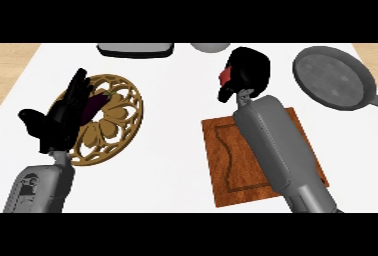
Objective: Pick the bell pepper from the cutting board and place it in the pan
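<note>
My right hand (247, 70) hovers above the counter beyond the far edge of the brown cutting board (229, 155), fingers curled round a red bell pepper (225, 75) that shows only as a small red patch at the hand's left side. The grey pan (332, 77) lies to the right of that hand, apart from it, with nothing in it. My left hand (63, 112) rests open, fingers up, at the left over a round golden trivet (118, 122).
A dark purple object (94, 107) lies on the trivet, partly hidden by the left hand. A black-and-grey appliance (136, 49) and a grey round object (210, 47) sit at the counter's far edge.
</note>
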Controlling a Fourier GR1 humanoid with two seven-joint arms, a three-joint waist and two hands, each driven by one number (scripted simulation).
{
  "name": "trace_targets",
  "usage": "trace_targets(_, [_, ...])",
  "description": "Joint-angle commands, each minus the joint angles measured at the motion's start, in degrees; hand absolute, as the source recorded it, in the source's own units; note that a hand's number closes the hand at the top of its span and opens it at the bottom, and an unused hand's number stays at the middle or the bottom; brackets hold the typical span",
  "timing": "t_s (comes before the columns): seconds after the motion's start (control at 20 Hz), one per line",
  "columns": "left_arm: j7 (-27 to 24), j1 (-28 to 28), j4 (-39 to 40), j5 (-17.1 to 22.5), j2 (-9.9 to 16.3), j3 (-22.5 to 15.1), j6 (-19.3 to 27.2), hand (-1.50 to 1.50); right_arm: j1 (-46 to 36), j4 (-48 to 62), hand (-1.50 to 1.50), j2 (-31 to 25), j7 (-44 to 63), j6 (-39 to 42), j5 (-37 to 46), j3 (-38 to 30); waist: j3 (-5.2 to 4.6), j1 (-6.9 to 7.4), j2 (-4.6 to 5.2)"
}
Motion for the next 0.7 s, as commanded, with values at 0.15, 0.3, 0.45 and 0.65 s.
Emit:
trace_targets(0.15, [0.2,0.4,-0.7,0.1,0.7,0.8,-0.3,0.0,-8.4,0.6,1.5,-3.5,5.3,-6.5,3.1,-4.4,-0.02,-1.08,-0.19])
trace_targets(0.3, [-3.9,1.9,2.6,0.2,0.5,1.7,-0.6,0.0,-5.7,1.4,1.5,-4.9,-0.7,-16.3,-0.9,-8.8,0.0,-1.17,0.13])
trace_targets(0.45, [-0.5,1.6,-0.9,-0.7,-0.9,-0.1,0.8,0.0,-8.0,2.3,1.5,-6.1,-2.3,-18.8,-6.4,-14.7,0.07,-0.83,0.06])
trace_targets(0.65, [3.2,-0.4,-3.4,0.6,1.1,1.1,-0.2,0.0,-5.4,6.3,1.5,-15.5,-13.4,-20.1,-12.8,-21.1,0.1,-0.91,0.1])
